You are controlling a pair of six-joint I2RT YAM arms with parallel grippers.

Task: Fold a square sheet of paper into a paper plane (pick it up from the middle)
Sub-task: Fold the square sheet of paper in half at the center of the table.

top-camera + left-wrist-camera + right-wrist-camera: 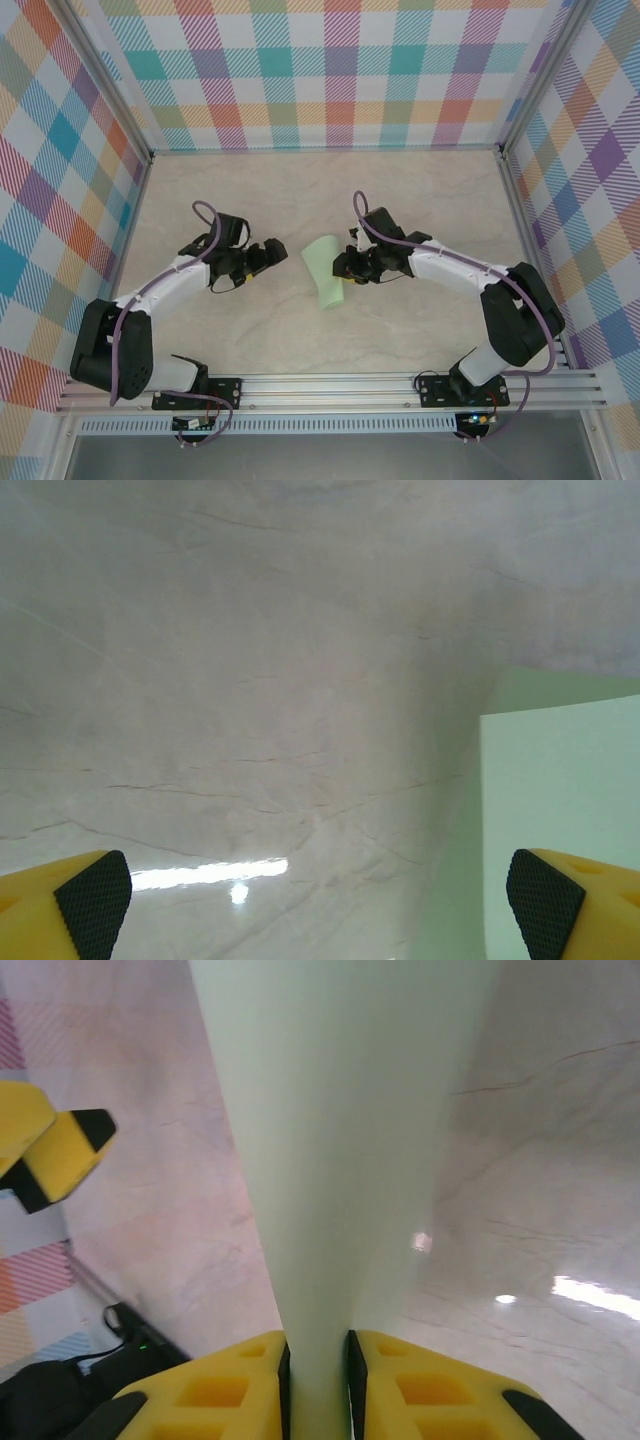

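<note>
**Right gripper pinches the mint-green sheet while the left gripper waits open beside it**

A booth with pastel plaid walls encloses the scene on three sides. It is the nearest thing to a container here, and it holds a pale marbled table, two white robot arms and one piece of paper.

Seen from above, the left arm rises from 7 o'clock and the right arm from 5 o'clock. Both reach toward the table's centre.

The square sheet of paper sits near the centre, bent into a curved fold, not lying flat. Its lower end points toward 6 o'clock. How much of it rests on the table cannot be told.

The right gripper meets the sheet from 3 o'clock. Its yellow jaws are clenched on the paper, which runs out from between them as a narrow strip that widens away from the camera.

The left gripper hovers at the sheet's 9 o'clock, just beside it, with its jaws spread wide and nothing between them. The paper's edge stands near its right finger.

Risks, as a judgement: the thin sheet may slip or pull out of the narrow pinch. It may also take a crooked crease if the left gripper closes off-centre or pushes the free edge aside, and any fold made after that would be skewed.
</note>
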